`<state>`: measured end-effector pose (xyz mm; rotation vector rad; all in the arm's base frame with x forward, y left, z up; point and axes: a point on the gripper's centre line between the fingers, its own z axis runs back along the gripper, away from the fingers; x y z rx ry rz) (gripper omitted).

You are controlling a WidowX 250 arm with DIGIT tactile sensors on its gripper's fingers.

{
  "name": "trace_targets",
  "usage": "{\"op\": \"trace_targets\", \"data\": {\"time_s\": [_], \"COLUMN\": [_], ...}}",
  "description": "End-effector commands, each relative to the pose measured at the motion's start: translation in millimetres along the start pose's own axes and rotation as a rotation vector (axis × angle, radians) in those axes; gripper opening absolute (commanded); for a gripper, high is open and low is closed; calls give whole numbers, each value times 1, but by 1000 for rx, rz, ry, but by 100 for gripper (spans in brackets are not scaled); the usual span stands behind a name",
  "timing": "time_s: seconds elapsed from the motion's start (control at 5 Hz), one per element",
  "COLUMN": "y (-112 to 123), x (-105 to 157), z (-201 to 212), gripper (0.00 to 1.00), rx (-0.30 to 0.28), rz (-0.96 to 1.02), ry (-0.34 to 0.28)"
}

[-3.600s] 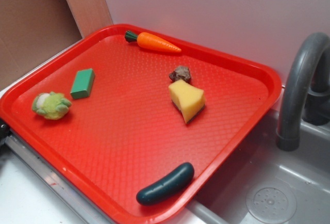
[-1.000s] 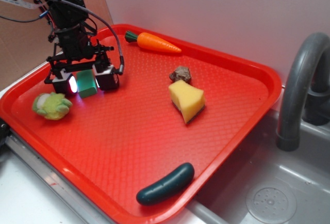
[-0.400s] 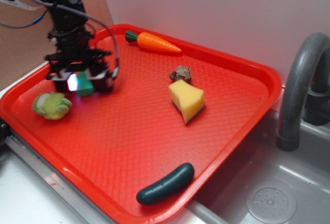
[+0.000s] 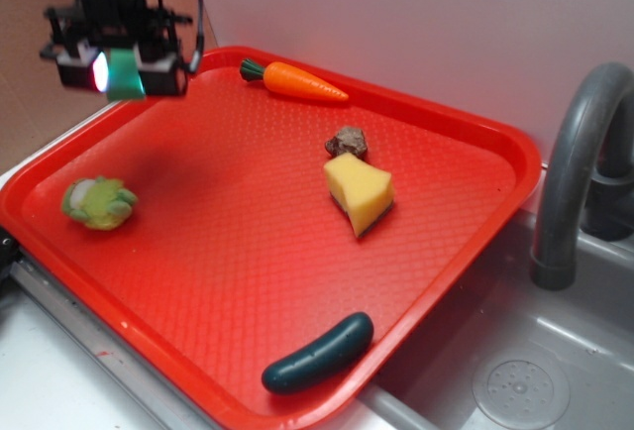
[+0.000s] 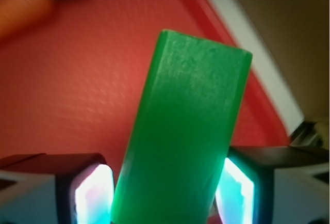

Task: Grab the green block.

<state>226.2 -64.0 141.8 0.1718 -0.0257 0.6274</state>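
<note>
Block (image 4: 126,73) between my fingers: my end effector (image 4: 121,75) is clamped on the green block, holding it in the air above the far left corner of the red tray (image 4: 466,252). In the wrist view the block (image 5: 185,131) fills the middle of the frame, with a lit pad (image 5: 93,195) pressed on each side. On the tray lie a plush toy (image 4: 97,201) near the left edge, a carrot (image 4: 294,80) by the back rim, a cheese wedge (image 4: 359,193) with a small brown lump (image 4: 347,141) just behind it, and a cucumber (image 4: 317,354) at the front edge. A grey faucet (image 4: 580,162) stands right of the tray, above a sink (image 4: 525,371).
</note>
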Motion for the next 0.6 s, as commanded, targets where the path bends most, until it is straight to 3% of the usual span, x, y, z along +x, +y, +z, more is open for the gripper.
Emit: {"op": "trace_targets", "data": {"time_s": [0.0, 0.2, 0.4], "y": [24, 39, 39], "x": [6, 8, 11], "z": [113, 154, 155], "gripper": [0, 0, 0], "rx": [-169, -284, -302], "rz": [-1, -38, -71], "ry": [-92, -139, -138]}}
